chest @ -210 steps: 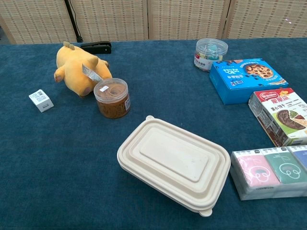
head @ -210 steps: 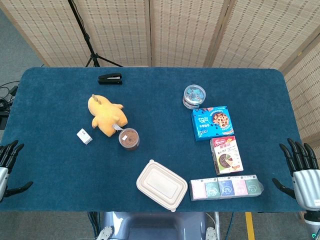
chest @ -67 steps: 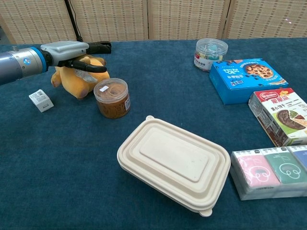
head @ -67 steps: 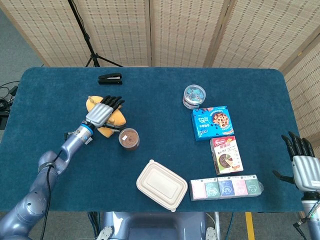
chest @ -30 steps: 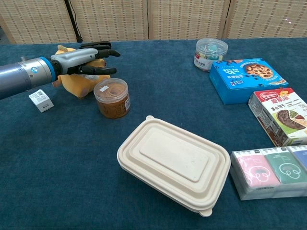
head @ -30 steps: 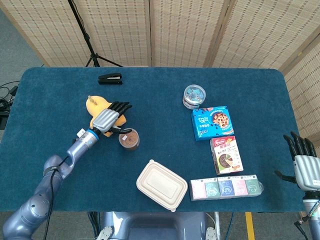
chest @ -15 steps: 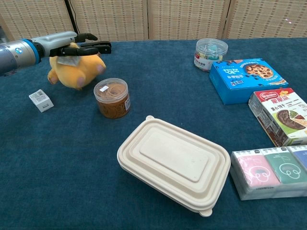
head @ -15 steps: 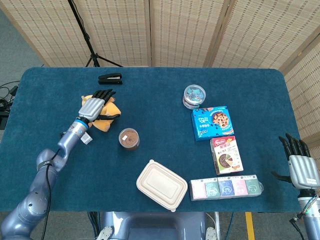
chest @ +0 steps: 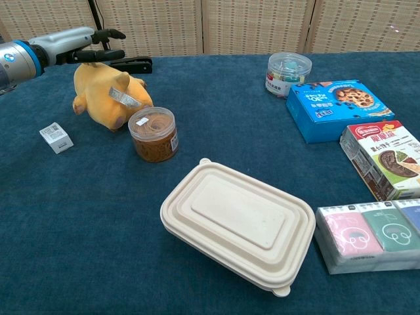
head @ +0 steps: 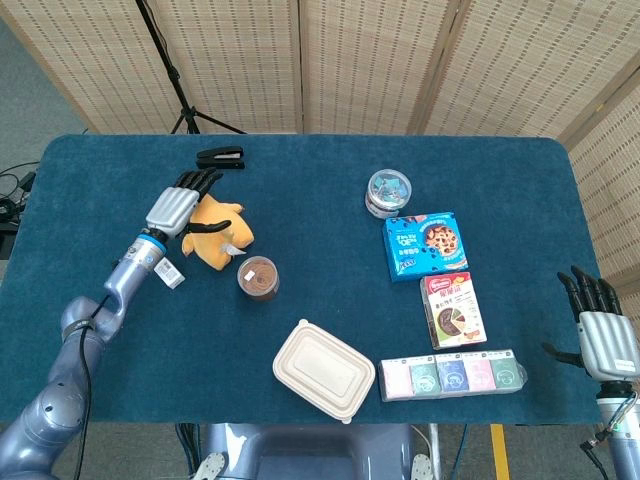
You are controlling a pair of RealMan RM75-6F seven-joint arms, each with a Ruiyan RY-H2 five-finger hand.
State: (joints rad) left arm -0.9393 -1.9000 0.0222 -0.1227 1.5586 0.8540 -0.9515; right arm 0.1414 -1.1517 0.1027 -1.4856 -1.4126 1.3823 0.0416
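Fingers spread, left hand [head: 178, 208] holds nothing above one yellow plush toy [head: 215, 230]; one brown-filled jar [head: 258, 277] adjoins.

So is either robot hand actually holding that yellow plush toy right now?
No. The left robot hand hovers just above the yellow plush toy with fingers spread, gripping nothing. The right robot hand is open off the table's edge.
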